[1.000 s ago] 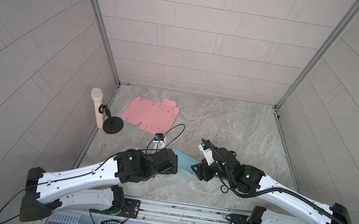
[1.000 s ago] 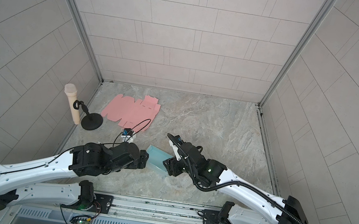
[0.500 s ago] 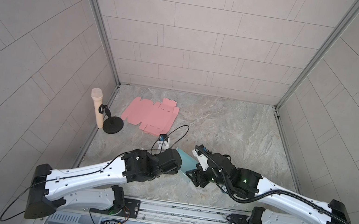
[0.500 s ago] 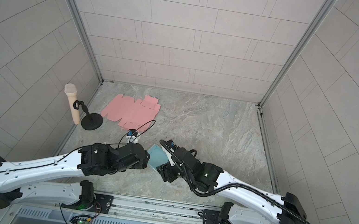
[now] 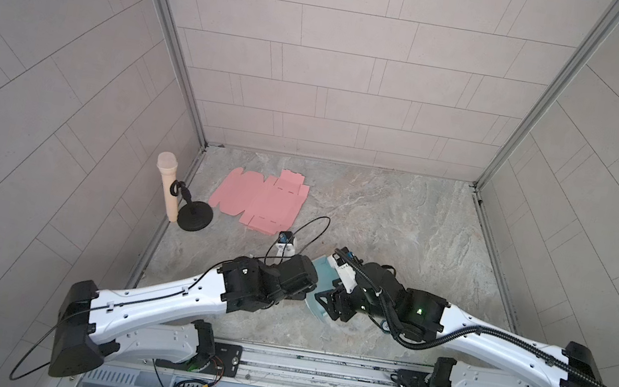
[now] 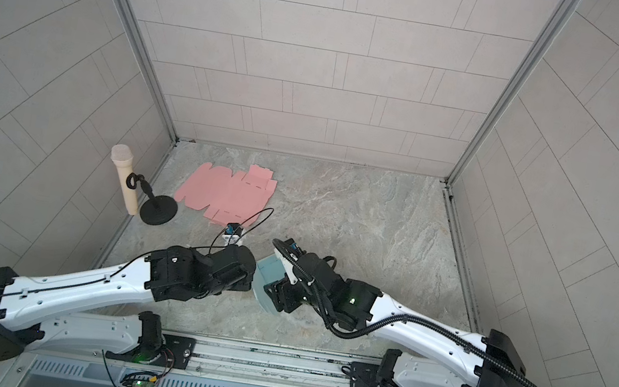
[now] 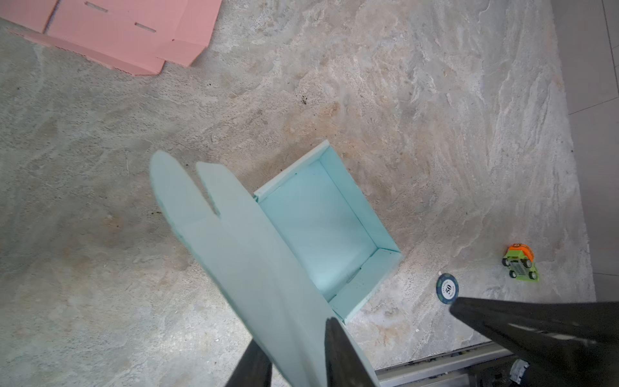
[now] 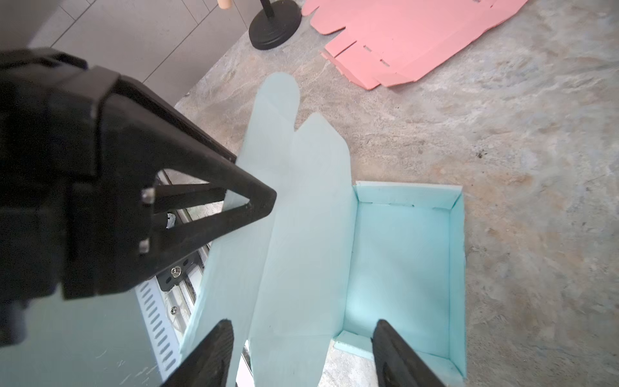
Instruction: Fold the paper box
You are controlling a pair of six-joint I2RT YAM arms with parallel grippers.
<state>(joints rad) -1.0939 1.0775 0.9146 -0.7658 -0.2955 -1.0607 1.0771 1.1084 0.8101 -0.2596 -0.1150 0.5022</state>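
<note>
The teal paper box (image 7: 318, 228) sits on the stone floor as an open tray with four walls up. Its long lid flap (image 7: 241, 254) stands raised from one side. My left gripper (image 7: 294, 335) is shut on that flap near its lower edge, one finger on each face. My right gripper (image 8: 301, 323) is open and grips nothing; one finger is beside the flap (image 8: 301, 217), the other over the tray's (image 8: 402, 261) near corner. In both top views the two grippers (image 5: 304, 284) (image 5: 328, 303) meet over the box (image 5: 322, 272), which they mostly hide (image 6: 268, 270).
A flat pink box blank (image 5: 260, 203) lies at the back left. A microphone on a black stand (image 5: 173, 194) is by the left wall. A small cabled device (image 5: 285, 241) sits behind the left wrist. A poker chip (image 7: 447, 288) and a toy car (image 7: 521, 264) lie right of the box.
My left gripper has moved in on the box and closed its jaws on the lid flap. The right gripper has shifted left over the box and stayed open.
</note>
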